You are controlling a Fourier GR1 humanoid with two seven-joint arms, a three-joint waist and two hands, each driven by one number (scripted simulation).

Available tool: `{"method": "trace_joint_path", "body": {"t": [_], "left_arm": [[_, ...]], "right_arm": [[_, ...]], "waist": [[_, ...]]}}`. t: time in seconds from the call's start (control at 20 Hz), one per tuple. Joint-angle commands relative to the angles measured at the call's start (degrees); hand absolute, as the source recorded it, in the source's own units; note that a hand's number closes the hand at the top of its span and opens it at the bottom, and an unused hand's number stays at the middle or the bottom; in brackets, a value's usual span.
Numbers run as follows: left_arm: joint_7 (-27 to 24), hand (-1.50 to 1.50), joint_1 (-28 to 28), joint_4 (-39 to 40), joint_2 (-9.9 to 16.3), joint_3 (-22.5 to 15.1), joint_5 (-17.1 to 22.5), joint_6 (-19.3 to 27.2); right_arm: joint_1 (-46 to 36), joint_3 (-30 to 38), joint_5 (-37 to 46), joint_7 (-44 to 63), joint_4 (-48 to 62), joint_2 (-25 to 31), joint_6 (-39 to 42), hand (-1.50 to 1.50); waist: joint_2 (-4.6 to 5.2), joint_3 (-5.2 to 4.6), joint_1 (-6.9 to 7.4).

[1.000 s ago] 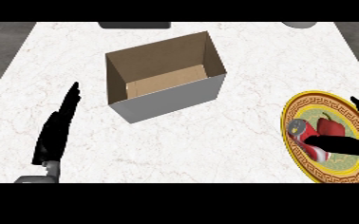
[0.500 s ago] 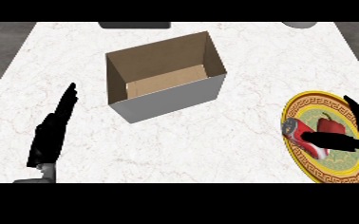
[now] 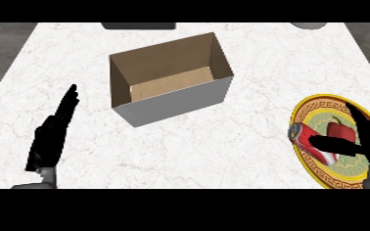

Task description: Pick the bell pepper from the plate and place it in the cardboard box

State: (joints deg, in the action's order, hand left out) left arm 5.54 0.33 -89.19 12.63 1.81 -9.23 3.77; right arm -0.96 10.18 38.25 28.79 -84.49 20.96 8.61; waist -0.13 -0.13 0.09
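You are viewing the red bell pepper (image 3: 327,136) lying on the gold-rimmed plate (image 3: 309,112) at the counter's right edge, with your right hand (image 3: 339,145) lying across it, dark fingers curling over its near side so that it appears to be closing on the pepper. The cardboard box (image 3: 171,80) is standing open well apart to the upper left, so the carry is running leftward and away from you. Your left hand (image 3: 52,132) is resting at the left, fingers straight, holding nothing.

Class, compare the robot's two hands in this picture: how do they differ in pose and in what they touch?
The left hand lies straight-fingered over bare counter, touching nothing; the right hand reaches across the plate, its fingers on the bell pepper. The left hand shows whole; the right is cut off by the picture's edge. Both are black.
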Motion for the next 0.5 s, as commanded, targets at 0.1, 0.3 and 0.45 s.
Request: {"method": "trace_joint_path", "body": {"t": [0.1, 0.3, 0.45], "left_arm": [[3.5, 0.0, 0.9, -4.3, -0.8, -0.1, -1.6, -0.9], [4.4, 0.0, -2.5, -3.8, 0.3, 2.0, 0.2, -1.6], [-1.6, 0.0, -0.7, 2.2, -2.4, 0.6, -2.0, 0.0]], "right_arm": [[-0.5, 0.7, -1.3, -0.4, 0.2, -2.3, 1.4, 1.5], [-1.0, 0.5, 7.4, -4.8, 5.0, 0.8, -7.3, 1.5], [-0.4, 0.1, 10.4, -3.9, 2.7, 1.4, -8.6, 1.5]], "waist": [[0.09, 0.14, -0.06], [0.15, 0.18, 0.21], [0.15, 0.12, -0.14]]}}
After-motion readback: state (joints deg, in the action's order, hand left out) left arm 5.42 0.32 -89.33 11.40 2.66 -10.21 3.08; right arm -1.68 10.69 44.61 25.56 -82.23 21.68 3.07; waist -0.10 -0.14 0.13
